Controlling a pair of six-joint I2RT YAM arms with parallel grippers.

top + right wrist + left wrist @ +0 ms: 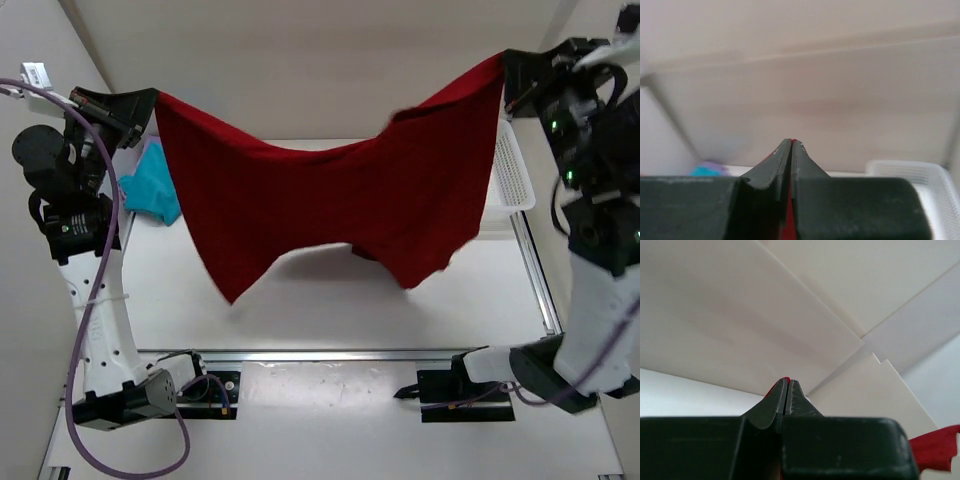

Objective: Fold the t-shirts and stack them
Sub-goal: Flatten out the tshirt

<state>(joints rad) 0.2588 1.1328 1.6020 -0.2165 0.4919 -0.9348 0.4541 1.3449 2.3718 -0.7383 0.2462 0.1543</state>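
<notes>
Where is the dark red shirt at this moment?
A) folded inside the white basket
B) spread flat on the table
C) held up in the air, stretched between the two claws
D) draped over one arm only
C: the dark red shirt hangs above the table, one upper corner pinched in the left claw and the other in the right claw.

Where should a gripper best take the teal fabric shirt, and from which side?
The teal fabric shirt lies bunched on the white table; the hanging dark red fabric shirt hides its right side. Probably pinch a fold of its visible left part, from above.
</notes>
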